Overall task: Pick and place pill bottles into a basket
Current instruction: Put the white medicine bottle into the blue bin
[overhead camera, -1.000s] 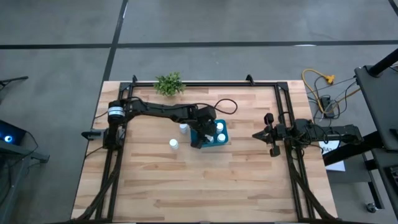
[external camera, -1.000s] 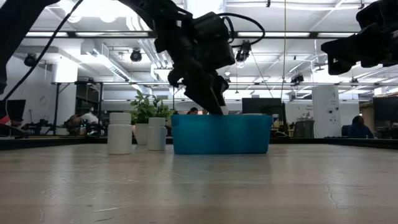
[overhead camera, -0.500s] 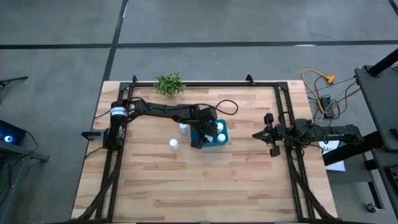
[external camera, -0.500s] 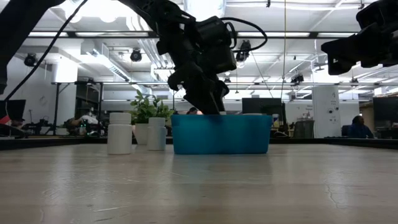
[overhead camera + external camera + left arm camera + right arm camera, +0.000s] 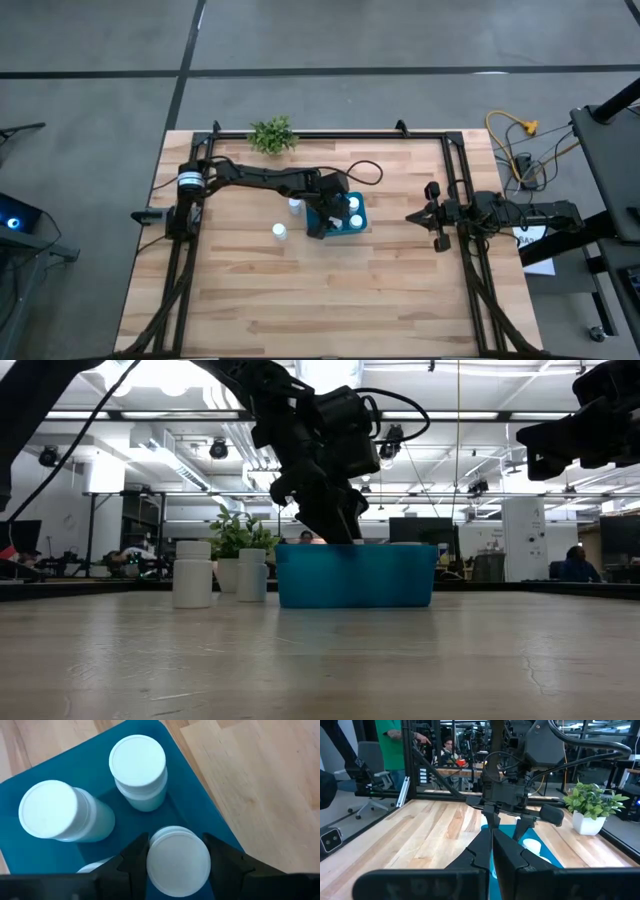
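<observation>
Unmoved, white-capped pill bottle (image 5: 178,861) between left fingers (image 5: 134,856).

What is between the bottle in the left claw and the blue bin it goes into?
Nothing visible. The left gripper holds the bottle already inside the basket, beside three bottles standing there, over bare floor. Two more bottles wait on the table outside.

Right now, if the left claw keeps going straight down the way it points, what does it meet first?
The left claw grips a pill bottle over the basket. That bottle would likely reach the basket floor first, though depth is unclear.
</observation>
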You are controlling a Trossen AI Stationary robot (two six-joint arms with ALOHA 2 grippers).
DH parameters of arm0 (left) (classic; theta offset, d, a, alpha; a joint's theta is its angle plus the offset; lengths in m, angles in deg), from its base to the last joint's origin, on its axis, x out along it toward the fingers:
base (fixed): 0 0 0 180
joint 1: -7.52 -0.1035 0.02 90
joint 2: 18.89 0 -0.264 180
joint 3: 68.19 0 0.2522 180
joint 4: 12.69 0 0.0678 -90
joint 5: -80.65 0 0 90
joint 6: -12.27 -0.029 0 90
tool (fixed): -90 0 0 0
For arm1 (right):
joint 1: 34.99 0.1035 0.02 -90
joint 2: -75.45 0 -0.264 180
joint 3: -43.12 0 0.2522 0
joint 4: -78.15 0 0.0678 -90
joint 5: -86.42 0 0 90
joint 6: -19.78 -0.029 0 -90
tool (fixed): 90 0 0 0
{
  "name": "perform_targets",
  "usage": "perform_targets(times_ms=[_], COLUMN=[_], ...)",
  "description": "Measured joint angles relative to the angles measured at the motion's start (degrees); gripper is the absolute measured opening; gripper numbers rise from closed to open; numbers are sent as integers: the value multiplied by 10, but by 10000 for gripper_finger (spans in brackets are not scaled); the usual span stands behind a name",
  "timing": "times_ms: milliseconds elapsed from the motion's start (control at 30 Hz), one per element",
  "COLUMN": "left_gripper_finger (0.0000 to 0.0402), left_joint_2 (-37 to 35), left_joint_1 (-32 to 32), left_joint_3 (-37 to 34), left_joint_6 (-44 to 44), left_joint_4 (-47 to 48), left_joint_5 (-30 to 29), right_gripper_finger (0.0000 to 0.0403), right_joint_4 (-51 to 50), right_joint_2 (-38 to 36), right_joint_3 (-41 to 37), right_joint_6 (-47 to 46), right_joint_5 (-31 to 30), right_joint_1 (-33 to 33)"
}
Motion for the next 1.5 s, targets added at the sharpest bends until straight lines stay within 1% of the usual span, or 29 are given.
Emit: perform_targets(times_ms=[367,567,967,1200,1500], left_gripper_finger=[142,142,142,142,142], left_joint_2=[0,0,0,0,0], left_joint_1=[0,0,-1,-2,-3], left_joint_3=[-2,8,47,45,44], left_joint_6=[0,1,13,16,16], left_joint_4=[-3,-2,50,67,65], left_joint_5=[0,-1,-4,-5,-5], right_gripper_finger=[9,9,9,9,9], right_joint_4=[0,0,0,0,0], right_joint_2=[0,0,0,0,0], right_joint_3=[0,0,0,0,0], right_joint_6=[-1,1,0,2,0], right_joint_5=[0,0,0,0,0], right_joint_1=[0,0,0,0,0])
